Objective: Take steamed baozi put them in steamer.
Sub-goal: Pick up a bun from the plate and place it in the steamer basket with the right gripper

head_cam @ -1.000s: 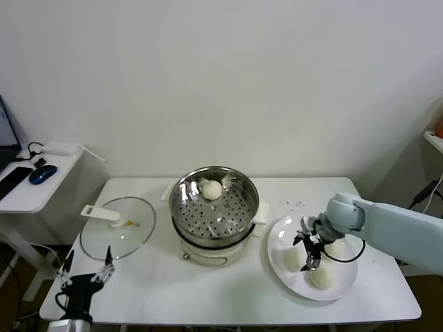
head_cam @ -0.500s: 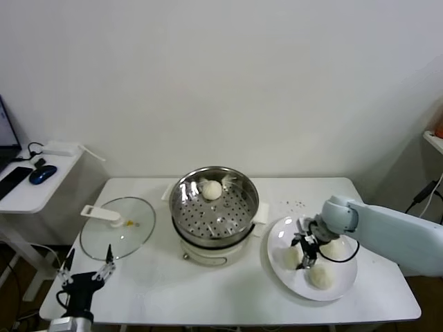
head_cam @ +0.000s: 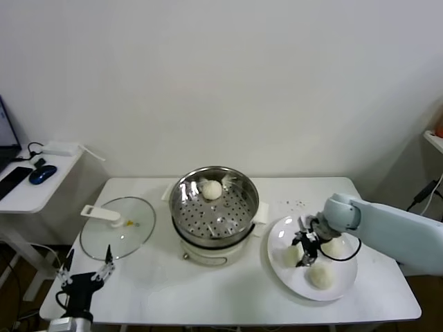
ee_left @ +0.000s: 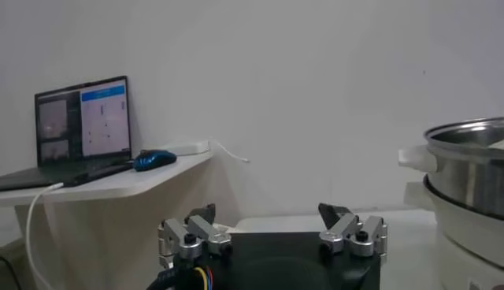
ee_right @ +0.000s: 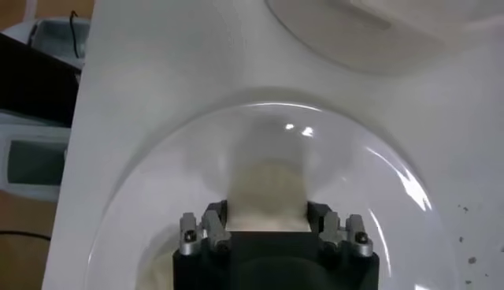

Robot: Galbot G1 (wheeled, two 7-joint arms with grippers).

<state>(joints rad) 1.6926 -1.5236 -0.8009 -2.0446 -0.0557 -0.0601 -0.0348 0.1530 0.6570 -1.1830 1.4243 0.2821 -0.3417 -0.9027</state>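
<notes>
Currently the right gripper (head_cam: pixel 305 250) is lowered over the white plate (head_cam: pixel 339 292) near the table's (head_cam: pixel 228 290) right edge, its fingers (ee_right: pixel 215 224) pinched on either side of a steamed baozi (ee_right: pixel 266 198), the bun nearest the plate's steamer-side rim. Two more baozi are seen on the plate: one (head_cam: pixel 322 277) toward the front edge and one (head_cam: pixel 337 247) partly hidden behind the gripper. A fourth baozi (head_cam: pixel 212 189) is seen inside the steamer (head_cam: pixel 214 200), against its back wall, at the middle of the table. The glass lid (head_cam: pixel 116 227) is laid flat near the left edge. The left gripper (head_cam: pixel 86 274) is parked at the front left corner, its fingers (ee_left: pixel 193 232) spread apart and holding nothing.
</notes>
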